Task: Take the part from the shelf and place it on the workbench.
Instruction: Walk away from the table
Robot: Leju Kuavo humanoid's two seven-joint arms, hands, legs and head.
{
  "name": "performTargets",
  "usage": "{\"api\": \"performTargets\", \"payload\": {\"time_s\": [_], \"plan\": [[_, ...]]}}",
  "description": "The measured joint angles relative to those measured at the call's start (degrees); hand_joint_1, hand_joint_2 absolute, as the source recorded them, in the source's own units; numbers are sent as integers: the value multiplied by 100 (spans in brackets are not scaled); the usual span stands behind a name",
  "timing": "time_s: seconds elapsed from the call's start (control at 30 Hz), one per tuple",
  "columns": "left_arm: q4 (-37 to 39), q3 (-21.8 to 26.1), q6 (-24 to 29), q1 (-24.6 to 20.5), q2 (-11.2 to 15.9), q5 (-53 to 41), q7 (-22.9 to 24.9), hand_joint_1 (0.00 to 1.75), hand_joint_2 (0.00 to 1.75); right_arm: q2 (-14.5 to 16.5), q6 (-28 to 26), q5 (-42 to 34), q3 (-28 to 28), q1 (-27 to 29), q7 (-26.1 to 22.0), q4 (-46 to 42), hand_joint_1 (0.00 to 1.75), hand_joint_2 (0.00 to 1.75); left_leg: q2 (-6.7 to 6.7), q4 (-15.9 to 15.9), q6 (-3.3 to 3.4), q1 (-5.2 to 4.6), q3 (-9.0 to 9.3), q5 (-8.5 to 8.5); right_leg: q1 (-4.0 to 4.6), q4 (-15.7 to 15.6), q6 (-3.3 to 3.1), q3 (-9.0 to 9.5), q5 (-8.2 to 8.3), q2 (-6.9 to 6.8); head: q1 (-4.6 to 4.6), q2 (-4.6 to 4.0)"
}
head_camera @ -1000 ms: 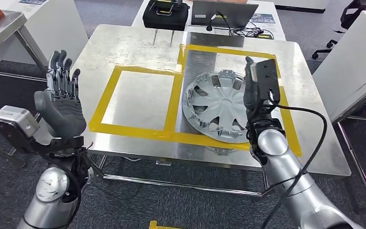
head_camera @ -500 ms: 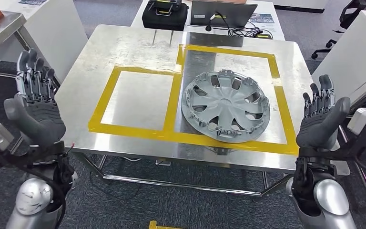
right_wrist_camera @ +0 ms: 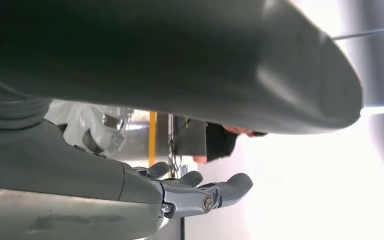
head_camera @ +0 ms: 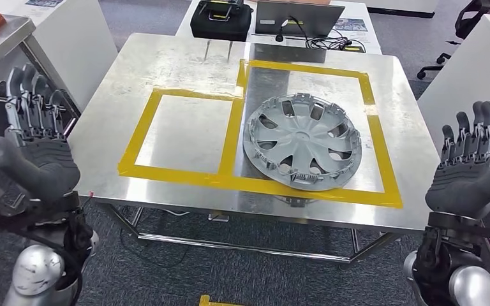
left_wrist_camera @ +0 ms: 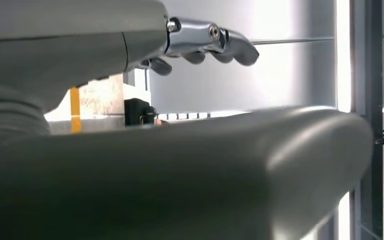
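With the hubcap (head_camera: 302,141) flat inside the taped square at the desk's (head_camera: 166,57) right edge, I hold nothing.
Left hand (head_camera: 35,150) and right hand (head_camera: 469,162) spread wide; thin, stiff plastic, probably light, best gripped at opposite rims.

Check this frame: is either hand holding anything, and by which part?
Nothing is held. The left hand and right hand are open beside the workbench; the hubcap lies on it untouched.
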Motion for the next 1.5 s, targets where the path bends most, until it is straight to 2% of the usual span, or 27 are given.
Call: {"api": "performTargets", "payload": {"time_s": [0.33, 0.67, 0.83, 0.93, 1.0, 1.07, 1.1, 1.13, 1.17, 1.2, 1.23, 1.3, 1.37, 1.43, 1.5], "plan": [[-66, 1, -26, 159, 14, 24, 100, 0, 0, -16, 75, 185, -184, 771, -217, -446, 0, 0, 1, -1, 0, 0, -1, -7, 0, -1, -2, -3, -7, 0, 4, 0], [-48, -32, -121, 200, 13, 85, 160, 0, 0, -32, -35, 454, -390, 1299, -156, -945, 0, 0, 2, 2, 14, -29, -1, -16, -24, -10, 17, -1, -1, 2, -4, 0], [-48, -35, -102, 199, 15, 75, 159, 0, 0, -28, -44, 457, -440, 1331, -147, -1038, 0, 0, 1, 13, 63, -73, -4, -31, -68, -19, 84, 3, -1, 4, -11, 0], [-51, -36, -102, 197, 14, 75, 159, 0, 0, -29, -44, 458, -449, 1339, -141, -1080, 0, 0, 12, -40, 125, -61, 24, -4, -86, 7, 137, -25, -33, 2, -16, 0], [-52, -36, -89, 195, 11, 70, 151, 0, 0, -31, -44, 459, -461, 1340, -139, -1098, 0, 0, 26, -90, 167, -38, 59, 22, -85, 378, 149, -200, -267, -2, 20, 0], [-51, -36, -49, 204, 11, 54, 136, 0, 0, -32, -31, 457, -466, 1337, -131, -1104, 0, 0, 33, -94, 182, -49, 59, 22, -80, 1135, 139, -536, -644, -4, 74, 0], [-50, -36, -22, 215, 11, 45, 125, 0, 0, -32, -18, 454, -463, 1333, -124, -1103, 0, 0, 34, -91, 185, -57, 53, 20, -77, 1455, 132, -680, -761, -4, 89, 0], [-50, -34, 7, 232, 11, 37, 110, 0, 0, -32, 2, 447, -458, 1323, -113, -1102, 0, 0, 34, -87, 187, -67, 48, 19, -73, 1623, 119, -752, -790, -4, 99, 0], [-51, -33, 33, 254, 11, 31, 93, 0, 0, -33, 22, 439, -451, 1303, -102, -1100, 0, 0, 33, -82, 186, -76, 46, 17, -65, 1556, 96, -709, -708, -4, 109, 0], [-52, -32, 52, 278, 12, 28, 80, 0, 0, -33, 40, 430, -444, 1276, -92, -1097, 0, 0, 30, -78, 184, -86, 48, 16, -52, 1267, 60, -556, -541, -4, 119, 0], [-52, -30, 66, 298, 12, 26, 70, 0, 0, -33, 57, 423, -438, 1242, -83, -1095, 0, 0, 27, -75, 181, -93, 50, 16, -32, 844, 6, -343, -371, -5, 130, 0], [-54, -28, 90, 319, 13, 17, 65, 0, 0, -32, 80, 413, -429, 1175, -70, -1090, 0, 0, 22, -73, 147, -108, 43, 24, 19, 187, -84, 7, -173, -26, 131, 0], [-58, -26, 111, 339, 13, 8, 73, 0, 0, -35, 97, 408, -422, 1124, -58, -1084, 0, 0, 28, -82, 79, -93, 30, 50, 61, 34, -132, 107, -143, -44, 126, 0], [-67, -21, 121, 359, 15, -1, 87, 0, 0, -38, 113, 407, -418, 1093, -54, -1079, 0, 0, 35, -81, 8, -78, 13, 53, 53, -42, -174, 143, -79, -48, 127, 0], [-79, -11, 121, 364, 25, -9, 93, 0, 0, -35, 123, 407, -415, 1066, -53, -1078, 0, 0, 38, 160, -52, -74, -104, -126, 12, -133, -217, 181, -20, -60, 89, 0]]}}
